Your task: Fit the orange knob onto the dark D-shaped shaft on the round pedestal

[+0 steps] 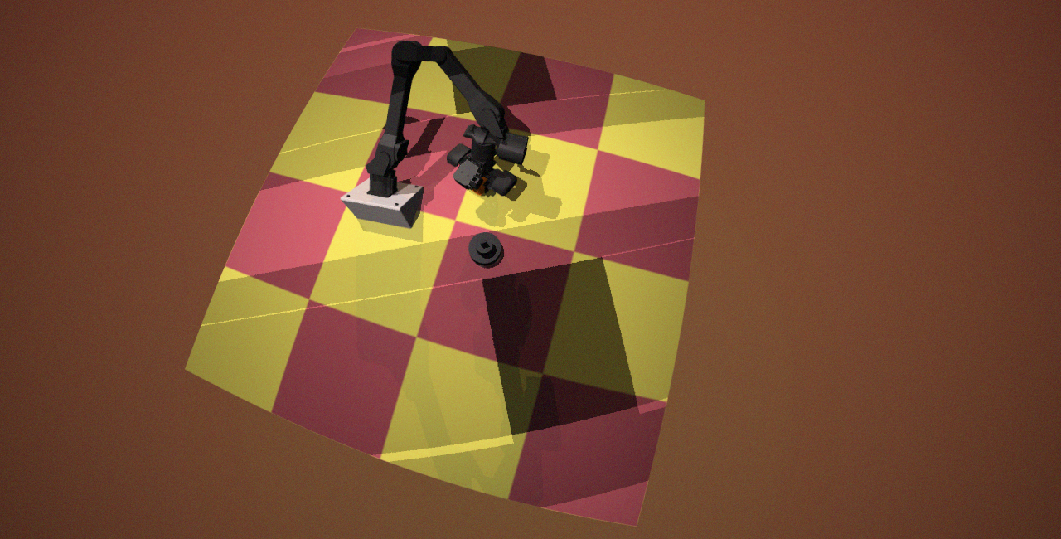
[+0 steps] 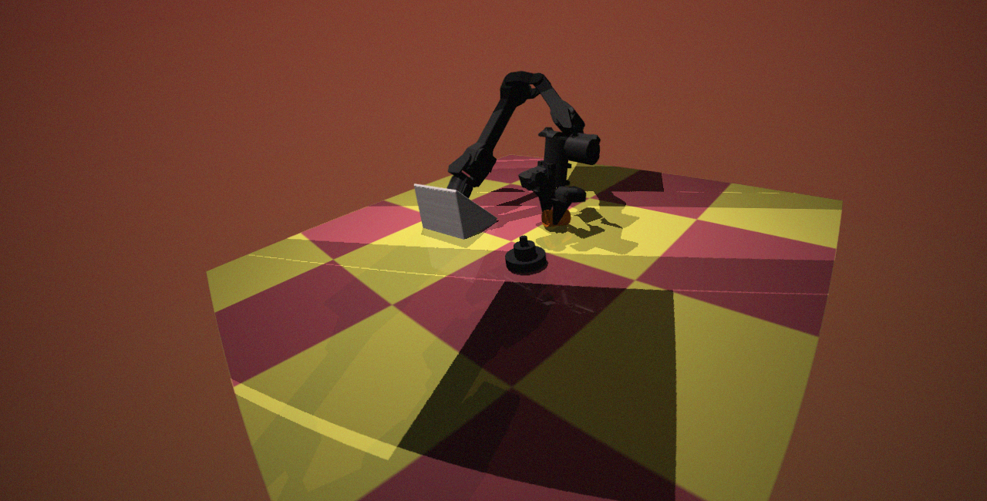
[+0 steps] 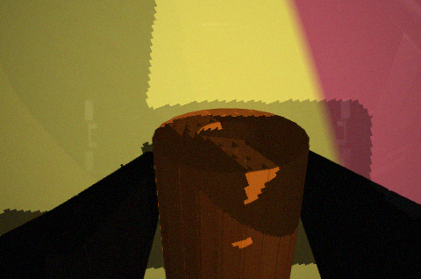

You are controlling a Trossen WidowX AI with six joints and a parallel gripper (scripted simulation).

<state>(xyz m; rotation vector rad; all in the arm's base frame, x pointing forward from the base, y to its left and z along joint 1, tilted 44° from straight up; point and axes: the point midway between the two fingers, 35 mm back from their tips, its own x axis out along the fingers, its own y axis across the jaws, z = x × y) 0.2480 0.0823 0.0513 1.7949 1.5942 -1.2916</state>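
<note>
The orange knob [image 1: 482, 186] [image 2: 565, 219] [image 3: 189, 226] stands upright between the black fingers of my gripper [image 1: 482, 181] [image 2: 556, 216] [image 3: 228, 165]. In the wrist view a finger touches it on each side, so the gripper is shut on it. The knob is low over the mat; whether it touches the mat is unclear. Shadow covers much of its top, and the hole's flat side is not clear. The dark round pedestal [image 1: 476, 258] [image 2: 526, 263] stands apart, nearer the front in the top and exterior views, with its bare shaft [image 1: 485, 245] [image 2: 523, 240] pointing up.
The arm's wedge-shaped base [image 1: 381, 199] [image 2: 440, 211] stands to the left of the gripper in the top and exterior views. The yellow and pink checkered mat [image 1: 341, 350] [image 2: 289, 304] lies under everything. A large dark shadow falls across it in front of the pedestal.
</note>
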